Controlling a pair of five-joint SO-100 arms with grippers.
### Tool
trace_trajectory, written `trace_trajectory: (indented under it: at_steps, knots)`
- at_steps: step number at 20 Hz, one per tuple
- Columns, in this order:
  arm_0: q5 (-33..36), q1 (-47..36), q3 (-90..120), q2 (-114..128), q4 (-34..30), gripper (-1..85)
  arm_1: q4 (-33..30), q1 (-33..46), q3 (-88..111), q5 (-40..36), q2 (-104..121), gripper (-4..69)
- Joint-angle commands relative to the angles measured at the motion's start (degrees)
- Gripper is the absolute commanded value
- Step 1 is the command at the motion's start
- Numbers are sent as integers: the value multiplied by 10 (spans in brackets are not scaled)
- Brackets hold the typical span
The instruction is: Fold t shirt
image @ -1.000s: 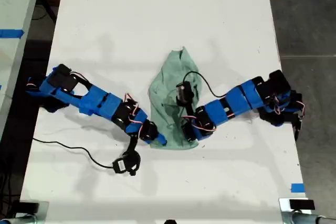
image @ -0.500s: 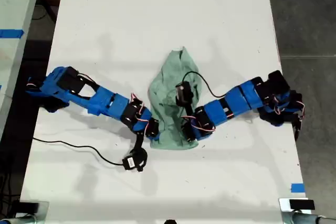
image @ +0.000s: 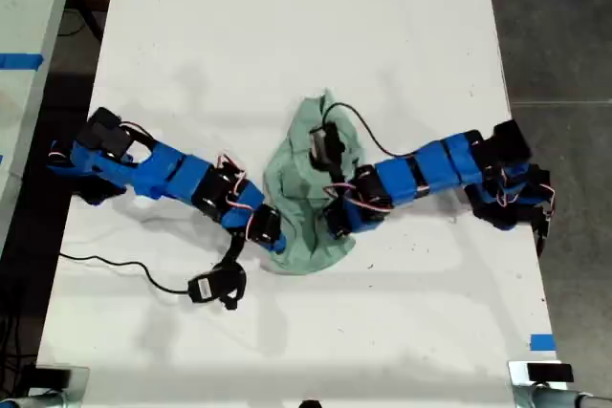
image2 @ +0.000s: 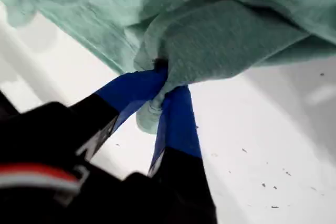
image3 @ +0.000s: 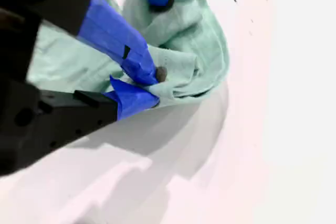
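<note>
Pinching a fold of the soft, wrinkled, pale mint-green t shirt [image2: 220, 35], my first gripper [image2: 165, 90] has its blue jaws closed on the cloth. My second gripper [image3: 149, 85] clamps another edge likewise. The garment lies bunched between both arms mid-way across the white table [image: 287, 35].
</note>
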Motion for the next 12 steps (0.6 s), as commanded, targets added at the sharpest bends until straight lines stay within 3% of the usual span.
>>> trace_trajectory:
  at_steps: [1,6,9,10,11,12]
  knots:
    - [31,-91,4,151,48,-3,-6,93,-4,-80,160,-16]
    - [98,-287,42,222,124,-3,18,301,44,-166,237,-12]
    - [154,-374,89,207,126,-2,28,402,105,-212,237,24]
    - [182,-395,86,188,125,142,30,431,122,-228,236,77]
    - [210,-416,83,165,127,258,33,456,139,-242,234,177]
    - [236,-435,83,142,131,278,39,480,155,-253,233,239]
